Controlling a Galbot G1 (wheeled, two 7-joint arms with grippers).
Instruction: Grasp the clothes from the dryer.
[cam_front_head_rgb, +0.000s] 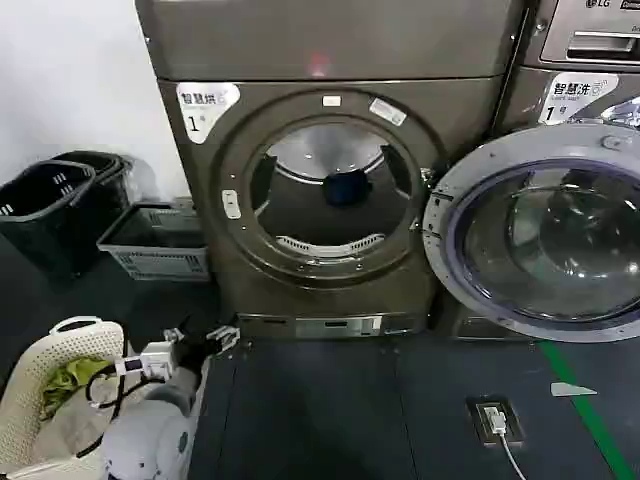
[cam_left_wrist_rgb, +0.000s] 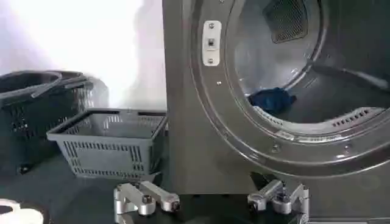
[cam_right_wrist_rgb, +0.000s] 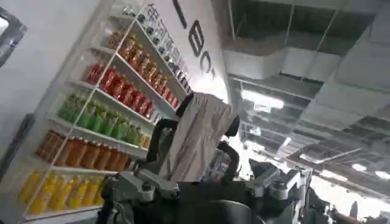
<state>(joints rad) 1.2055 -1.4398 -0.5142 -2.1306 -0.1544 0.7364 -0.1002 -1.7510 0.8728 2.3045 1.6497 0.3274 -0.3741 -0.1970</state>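
Your left pincer (cam_front_head_rgb: 222, 336) hangs low, down by the bottom left corner of the big bronze-grey metal dryer (cam_front_head_rgb: 330, 100), and its fingers are spread wide with nothing in them. Your right pincer (cam_right_wrist_rgb: 210, 193) points up at a ceiling and shelves of bottles; its fingers stand apart and hold nothing.

The small dark blue bundle of clothes (cam_front_head_rgb: 346, 188) lies deep inside the round drum, well away from your left pincer. You must lift and reach in. I think the arm could bump the metal ring around the hole. The bundle is soft and small, so the fingers could close on air or catch just a corner that slips out.

The round glass door (cam_front_head_rgb: 540, 240) stands open on the right.

The grey plastic basket (cam_front_head_rgb: 150, 245) looks empty. The white basket (cam_front_head_rgb: 40, 380) holds yellow-green cloth (cam_front_head_rgb: 72, 375).
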